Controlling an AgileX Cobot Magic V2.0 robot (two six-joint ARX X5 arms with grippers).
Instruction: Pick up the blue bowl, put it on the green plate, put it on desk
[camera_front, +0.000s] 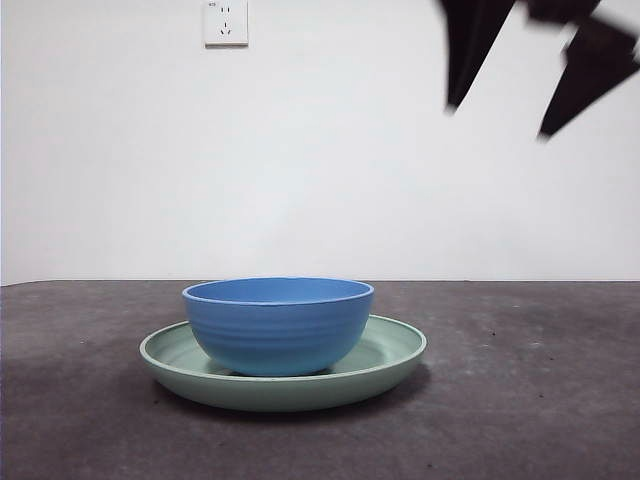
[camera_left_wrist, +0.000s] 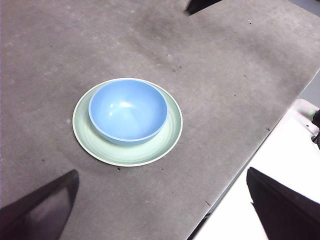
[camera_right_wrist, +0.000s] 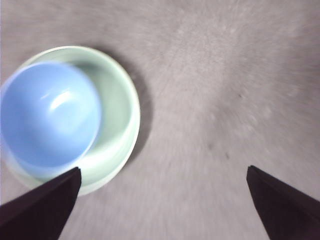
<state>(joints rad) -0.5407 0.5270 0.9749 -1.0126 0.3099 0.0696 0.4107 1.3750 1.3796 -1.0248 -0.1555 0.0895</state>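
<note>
One blue bowl (camera_front: 278, 325) is sitting upright, mouth up, inside the green plate (camera_front: 390, 358) on the counter (camera_front: 540, 400). Right gripper (camera_front: 500, 118) is hovering high beside it, jaws apart; left gripper (camera_left_wrist: 162, 210) likewise, jaws apart.

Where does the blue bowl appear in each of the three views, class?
Front view: blue bowl low, left of centre.
Left wrist view: left of centre.
Right wrist view: at the left edge, blurred.
Shared landmark: the green plate it sits on.
</note>
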